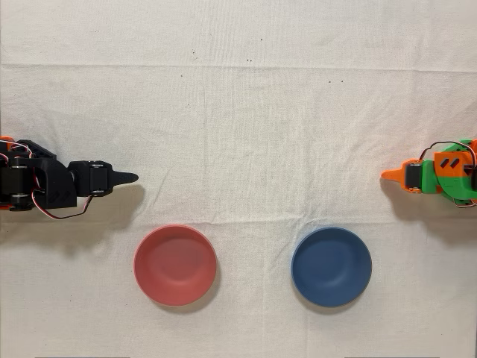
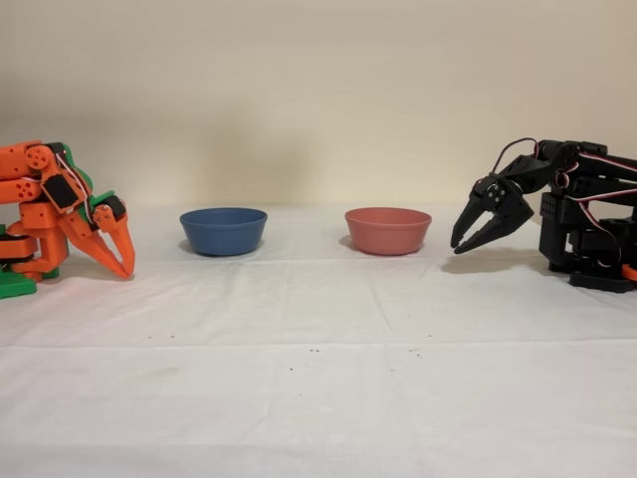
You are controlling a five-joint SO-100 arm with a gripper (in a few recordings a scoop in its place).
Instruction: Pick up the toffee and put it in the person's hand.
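Hovering off the cloth, the black arm's gripper (image 2: 460, 242) hangs nose-down in the fixed view, its fingers (image 2: 495, 230) shut with nothing between them. Just beyond the fingertips, to their left in that view, sits the red bowl (image 2: 387, 229); farther the same way is the blue bowl (image 2: 223, 230). From overhead the gripper (image 1: 128, 177) points right, red bowl (image 1: 175, 265) below and right of its tip. I can't spot the toffee or the person's hand anywhere, so no axis to call. The orange arm (image 2: 62, 208) sits idle.

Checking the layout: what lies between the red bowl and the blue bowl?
Nothing: in the overhead view, only bare white cloth separates the red bowl from the blue bowl.
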